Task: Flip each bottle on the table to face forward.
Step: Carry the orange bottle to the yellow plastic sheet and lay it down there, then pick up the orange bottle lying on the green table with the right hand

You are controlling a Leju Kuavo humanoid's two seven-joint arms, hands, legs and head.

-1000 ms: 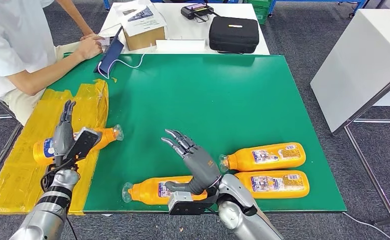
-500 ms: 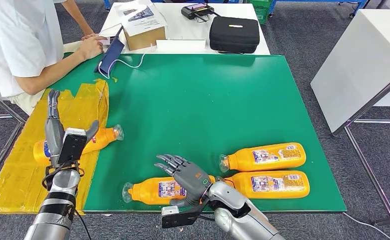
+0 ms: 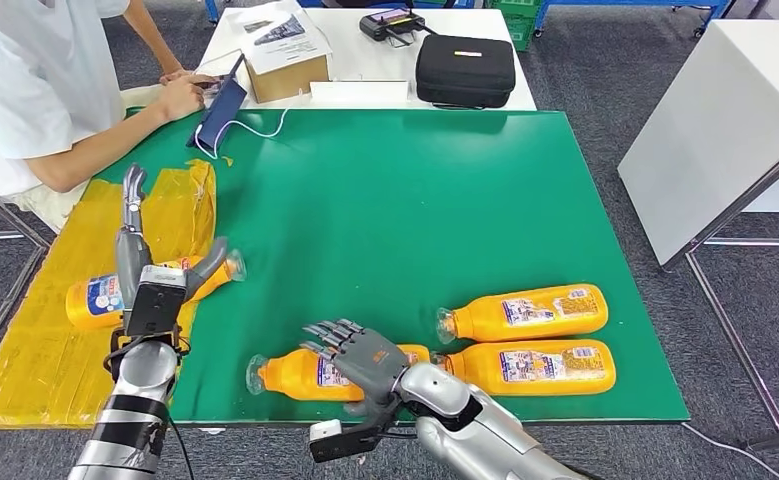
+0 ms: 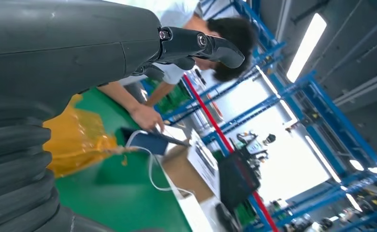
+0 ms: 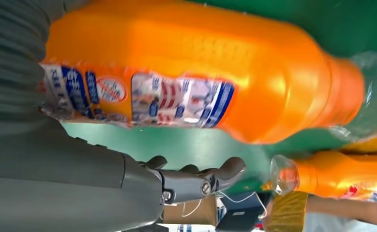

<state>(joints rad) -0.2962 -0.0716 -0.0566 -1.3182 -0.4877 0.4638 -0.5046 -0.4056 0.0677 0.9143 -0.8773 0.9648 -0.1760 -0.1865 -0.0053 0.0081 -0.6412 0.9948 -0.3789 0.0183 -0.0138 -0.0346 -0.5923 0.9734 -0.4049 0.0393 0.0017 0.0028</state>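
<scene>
Four orange bottles lie on their sides on the green desk. The near bottle sits at about 6 o'clock by the front edge, cap toward 9 o'clock. The right robot hand hovers over its label end, fingers spread and gripping nothing; from the wrist camera the fingers are clear of the plastic, with green showing between. I cannot tell from the head view whether the palm brushes it.

Two more bottles lie at 4 o'clock, side by side and nearly touching: the far right bottle and the near right bottle, labels up. The fourth, the left bottle, rests at 8 o'clock on the yellow sheet. The left robot hand is raised above it, fingers extended and apart, holding nothing.

These look like smooth, stiff plastic, filled and so probably weighty. Lying down they should roll readily, and the glossy sides may slip. I'd take hold round the straight labelled body, not the tapering neck or clear cap.

The near bottle's base sits close to the near right bottle's cap, so turning it could nudge that one. A person's arm, a tablet and a cable sit at 11 o'clock, well apart.
</scene>
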